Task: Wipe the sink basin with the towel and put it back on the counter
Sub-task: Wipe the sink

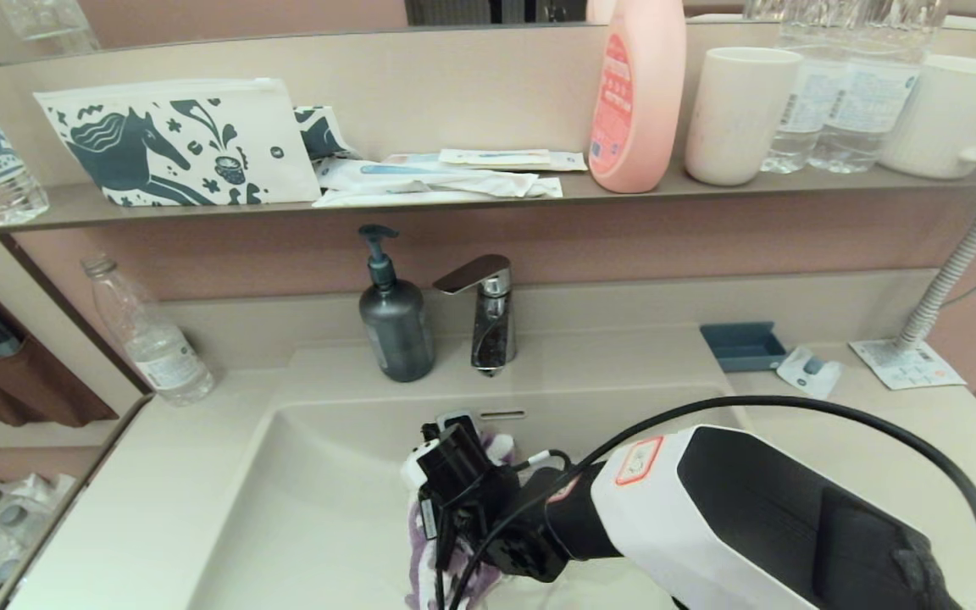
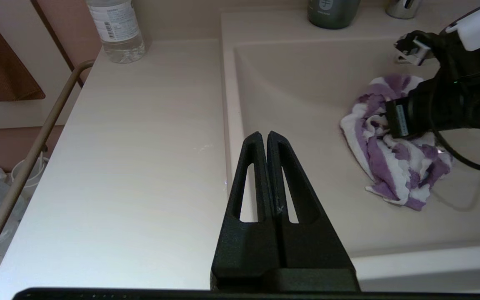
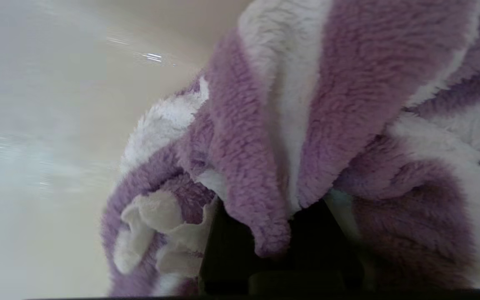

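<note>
- Your left gripper (image 2: 263, 139) hangs idle over the counter (image 2: 140, 166) at the sink basin's (image 1: 318, 500) left rim, its fingers pressed together on nothing.
- Your right gripper (image 1: 446, 542) is down in the basin, clamped on the towel (image 2: 390, 166), which lies bunched on the basin floor toward its middle.
- Wiping looks under way; lifting the towel out and laying it on the counter is left.
- At the basin's back edge stand a soap pump (image 1: 395, 326) and a tap (image 1: 488, 318), both close to the wiping path.
- A water bottle (image 1: 153, 339) occupies the counter's far-left corner; a blue tray (image 1: 742, 346) sits far right.
</note>
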Controlling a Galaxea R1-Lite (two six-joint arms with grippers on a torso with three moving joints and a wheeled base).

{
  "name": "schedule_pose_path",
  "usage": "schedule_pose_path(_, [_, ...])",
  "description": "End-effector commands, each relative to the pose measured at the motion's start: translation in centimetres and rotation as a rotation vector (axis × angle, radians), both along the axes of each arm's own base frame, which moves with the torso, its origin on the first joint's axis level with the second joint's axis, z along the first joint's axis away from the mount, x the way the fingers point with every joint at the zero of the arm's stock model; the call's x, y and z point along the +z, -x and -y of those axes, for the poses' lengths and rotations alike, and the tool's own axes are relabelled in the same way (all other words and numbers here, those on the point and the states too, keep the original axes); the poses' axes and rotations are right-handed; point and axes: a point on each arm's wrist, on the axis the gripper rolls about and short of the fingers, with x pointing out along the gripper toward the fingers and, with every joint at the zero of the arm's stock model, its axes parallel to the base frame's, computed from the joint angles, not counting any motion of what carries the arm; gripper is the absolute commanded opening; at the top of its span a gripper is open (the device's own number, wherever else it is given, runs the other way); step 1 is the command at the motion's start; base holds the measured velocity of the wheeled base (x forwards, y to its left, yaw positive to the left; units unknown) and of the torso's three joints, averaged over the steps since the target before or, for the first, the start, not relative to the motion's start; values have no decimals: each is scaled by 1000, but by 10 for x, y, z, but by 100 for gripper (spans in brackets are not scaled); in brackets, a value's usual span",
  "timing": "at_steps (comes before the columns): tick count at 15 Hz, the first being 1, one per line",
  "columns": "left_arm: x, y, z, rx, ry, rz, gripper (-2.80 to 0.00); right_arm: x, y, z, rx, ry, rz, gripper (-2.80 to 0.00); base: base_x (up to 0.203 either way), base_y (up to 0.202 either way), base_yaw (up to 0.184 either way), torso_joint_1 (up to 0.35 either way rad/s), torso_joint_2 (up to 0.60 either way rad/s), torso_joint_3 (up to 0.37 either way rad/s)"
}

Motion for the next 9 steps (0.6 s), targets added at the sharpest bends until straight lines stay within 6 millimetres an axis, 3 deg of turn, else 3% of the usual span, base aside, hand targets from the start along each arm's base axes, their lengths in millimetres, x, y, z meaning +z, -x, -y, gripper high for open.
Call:
schedule_pose_path(1, [0,0,0,0,0,-1,-280,14,1,19,-34,20,-6,-280,0,0,0,0,0,0])
schedule_pose_path(9, [0,0,0,0,0,-1,-280,23,36,101,-130,165,-54,-280,0,0,0,0,0,0])
